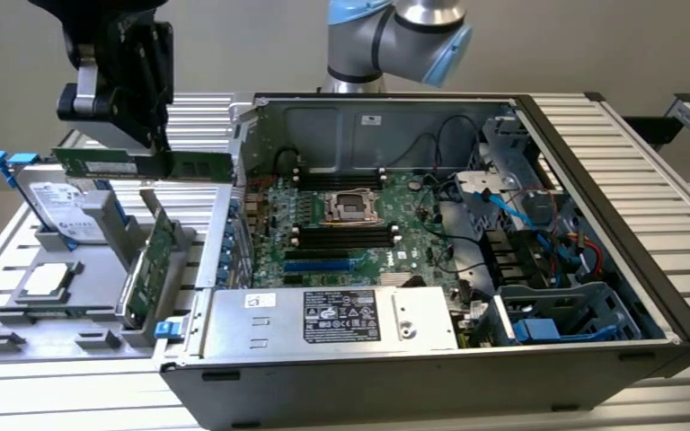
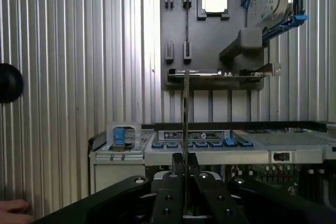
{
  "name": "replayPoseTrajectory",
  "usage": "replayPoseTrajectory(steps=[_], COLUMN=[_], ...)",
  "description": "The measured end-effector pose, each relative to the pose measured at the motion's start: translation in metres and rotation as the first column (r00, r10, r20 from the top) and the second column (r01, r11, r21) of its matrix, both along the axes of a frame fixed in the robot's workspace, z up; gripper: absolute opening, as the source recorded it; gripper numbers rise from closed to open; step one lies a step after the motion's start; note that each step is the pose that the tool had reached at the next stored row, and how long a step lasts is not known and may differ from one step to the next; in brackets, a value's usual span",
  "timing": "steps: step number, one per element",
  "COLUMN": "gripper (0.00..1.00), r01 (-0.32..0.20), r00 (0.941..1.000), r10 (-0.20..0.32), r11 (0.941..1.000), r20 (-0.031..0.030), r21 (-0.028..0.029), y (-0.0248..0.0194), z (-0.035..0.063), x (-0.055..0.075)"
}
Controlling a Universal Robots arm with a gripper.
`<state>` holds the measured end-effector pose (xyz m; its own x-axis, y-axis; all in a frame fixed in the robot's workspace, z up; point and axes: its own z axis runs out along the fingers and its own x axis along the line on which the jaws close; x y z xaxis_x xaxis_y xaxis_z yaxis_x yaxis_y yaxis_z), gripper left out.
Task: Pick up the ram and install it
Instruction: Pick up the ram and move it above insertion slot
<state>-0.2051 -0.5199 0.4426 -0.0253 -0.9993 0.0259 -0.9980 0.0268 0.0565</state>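
The hand (image 1: 151,148) hangs above the tray (image 1: 100,278), clamped on the ram (image 1: 195,164); the wrist view catches it edge-on.

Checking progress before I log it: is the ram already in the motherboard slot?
No, the gripper holds the ram in the air beside the computer case.

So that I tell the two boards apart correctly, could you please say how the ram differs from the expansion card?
The ram is long and narrow; the expansion card is taller and broader. The ram hangs in the air, clamped in the pincer; the expansion card stands in the grey holder. Both are green circuit boards.
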Motion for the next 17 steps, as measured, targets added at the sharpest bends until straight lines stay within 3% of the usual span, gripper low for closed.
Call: replayPoseTrajectory(steps=[8,17], gripper=[0.14,0.14], r01=[0.0,0.0], r00=[0.9999,0.9998], r10=[0.0,0.0], r11=[1.0,1.0], r20=[0.0166,0.0191], r21=[0.0004,0.0007], y=[0.013,0.0258], z=[-0.0002,-0.0029], x=[0.015,0.044])
